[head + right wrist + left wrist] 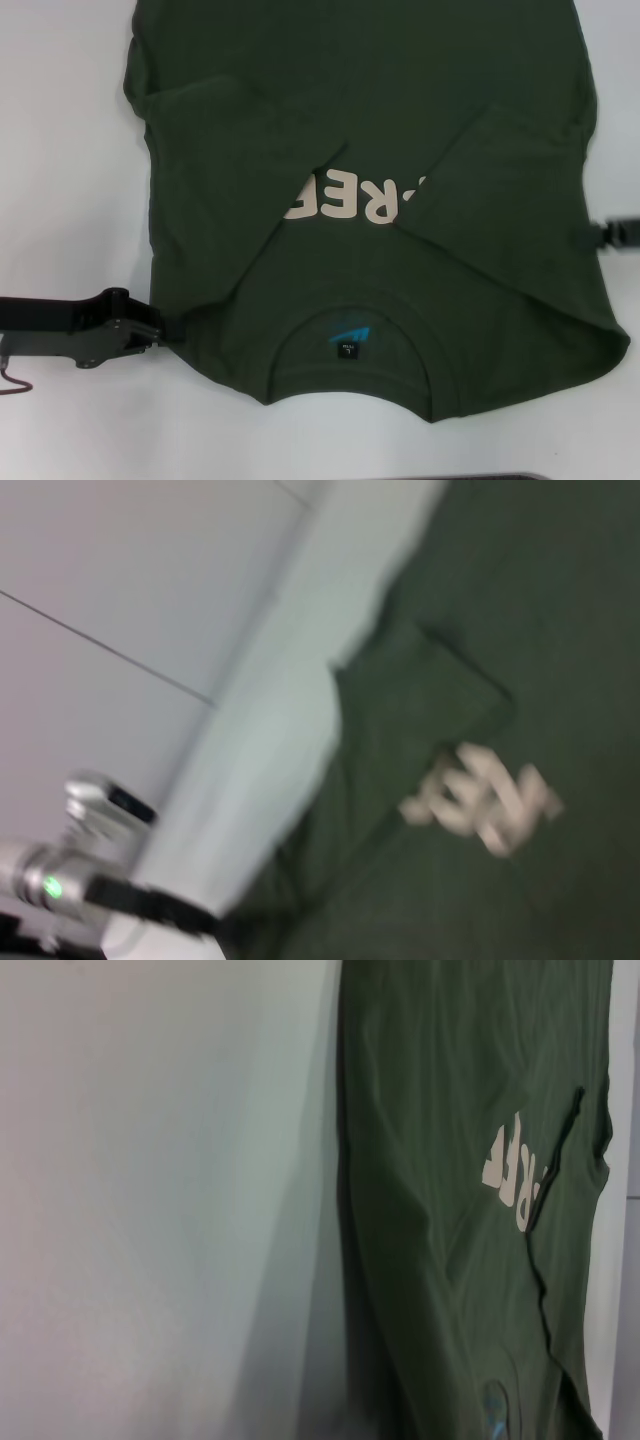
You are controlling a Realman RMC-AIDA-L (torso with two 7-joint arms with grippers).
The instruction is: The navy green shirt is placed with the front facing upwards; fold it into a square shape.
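Shirt: your navy green shirt (300, 130) lies flat on the white table (60, 150), both sleeves folded inward over the cream lettering (350, 197), collar nearest you | Left gripper (160, 338): at the shirt's left shoulder edge, grip unreadable | Right gripper (590, 236): at the right edge, grip unreadable.

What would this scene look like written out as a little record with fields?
garment: dark olive-green cotton T-shirt, lying on the white table
state: both sleeves folded inward across the chest
print: cream lettering, partly covered by the sleeves
collar: near the robot, small blue neck label showing
left gripper: at the shirt's left edge near the shoulder
right gripper: at the shirt's right edge
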